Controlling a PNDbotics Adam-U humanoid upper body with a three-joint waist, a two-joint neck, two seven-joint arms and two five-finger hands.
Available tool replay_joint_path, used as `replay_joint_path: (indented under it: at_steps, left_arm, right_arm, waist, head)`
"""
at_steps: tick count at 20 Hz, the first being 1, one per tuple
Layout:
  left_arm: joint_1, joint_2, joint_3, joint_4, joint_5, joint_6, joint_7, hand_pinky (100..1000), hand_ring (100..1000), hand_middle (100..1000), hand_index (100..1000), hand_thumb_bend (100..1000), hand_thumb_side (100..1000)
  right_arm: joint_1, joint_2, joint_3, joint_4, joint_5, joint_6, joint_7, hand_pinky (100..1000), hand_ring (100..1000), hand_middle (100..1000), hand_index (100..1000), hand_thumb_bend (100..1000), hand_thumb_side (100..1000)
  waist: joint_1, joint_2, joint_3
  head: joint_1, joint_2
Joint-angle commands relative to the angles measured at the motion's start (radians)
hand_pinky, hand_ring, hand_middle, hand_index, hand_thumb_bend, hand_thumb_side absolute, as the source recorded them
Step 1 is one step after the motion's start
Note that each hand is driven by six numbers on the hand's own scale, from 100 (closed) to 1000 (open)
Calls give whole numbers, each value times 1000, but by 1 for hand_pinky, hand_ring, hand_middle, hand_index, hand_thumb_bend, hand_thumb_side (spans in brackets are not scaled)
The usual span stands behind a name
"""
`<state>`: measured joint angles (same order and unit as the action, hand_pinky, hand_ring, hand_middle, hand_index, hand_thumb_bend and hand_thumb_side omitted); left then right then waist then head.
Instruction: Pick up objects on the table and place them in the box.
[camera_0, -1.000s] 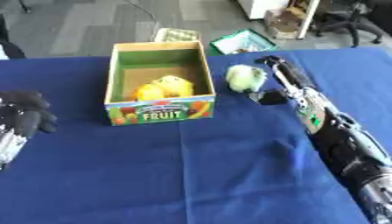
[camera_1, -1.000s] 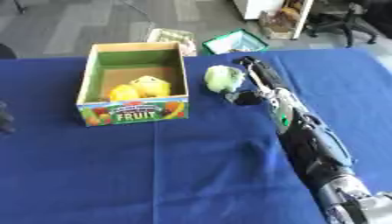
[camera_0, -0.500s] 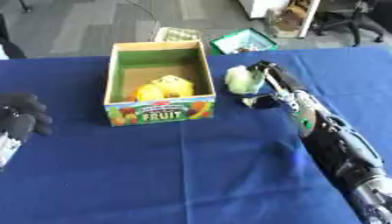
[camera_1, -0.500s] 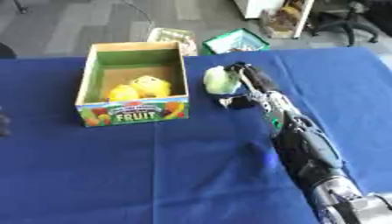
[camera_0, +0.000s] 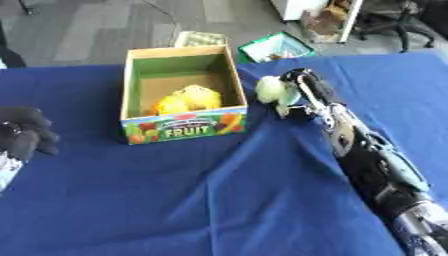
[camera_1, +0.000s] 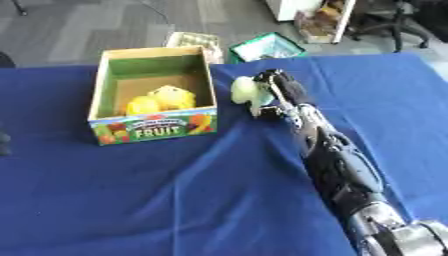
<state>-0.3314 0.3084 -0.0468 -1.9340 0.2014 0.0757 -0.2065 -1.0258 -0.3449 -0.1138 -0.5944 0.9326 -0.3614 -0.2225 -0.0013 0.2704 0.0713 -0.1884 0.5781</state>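
A cardboard fruit box (camera_0: 182, 126) with a green inside stands at the table's back left and holds yellow fruit (camera_0: 189, 98). Just right of the box is a pale green fruit (camera_0: 269, 89). My right hand (camera_0: 302, 95) reaches in from the lower right, with its fingers curled round the fruit's right side and its thumb below it. Whether the fruit touches the blue cloth I cannot tell. My left hand (camera_0: 24, 136) hovers at the left edge, relaxed and holding nothing.
The table (camera_0: 175, 200) is covered in blue cloth. Beyond its far edge, a green basket (camera_0: 276, 47) and a pale carton (camera_0: 199, 38) sit on the grey floor. An office chair (camera_0: 394, 20) stands at the top right.
My right hand has closed in on the green fruit and shifted it slightly left, nearer the box. The left hand has stayed put.
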Motion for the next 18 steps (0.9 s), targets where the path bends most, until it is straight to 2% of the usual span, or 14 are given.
replay_joint_path:
  at_steps: [1,6,8,14,18]
  left_arm:
    - [-11,19,1,-20,6,1,0,571,621,610,729,360,376]
    - [-9,21,2,-19,10,1,0,572,621,610,730,361,371]
    - [-8,21,2,-18,11,2,0,572,622,610,730,361,370]
    - [-6,22,2,-18,13,3,1,571,622,610,730,363,368]
    - [-7,21,2,-18,13,4,1,571,622,610,729,364,369]
  right_arm:
    - [-24,-20,-9,-51,-119,6,40,435,459,276,424,100,100]
    - [-26,-26,-6,-92,-327,48,180,443,462,274,422,100,100]
    - [-25,-29,-2,-106,-383,64,219,443,462,270,419,100,100]
    - [-21,-32,2,-124,-463,96,253,441,460,262,411,100,100]
    - [-30,-25,19,-168,-500,85,274,440,459,261,411,100,100]
  waist:
    - [-1,-29,-5]
    - [-7,-43,-11]
    - [-10,-48,-12]
    - [-16,-54,-13]
    - [-19,-54,-13]
  head:
    - [-2,-2]
    - [-4,4]
    - [-4,6]
    - [-6,9]
    - [-6,9]
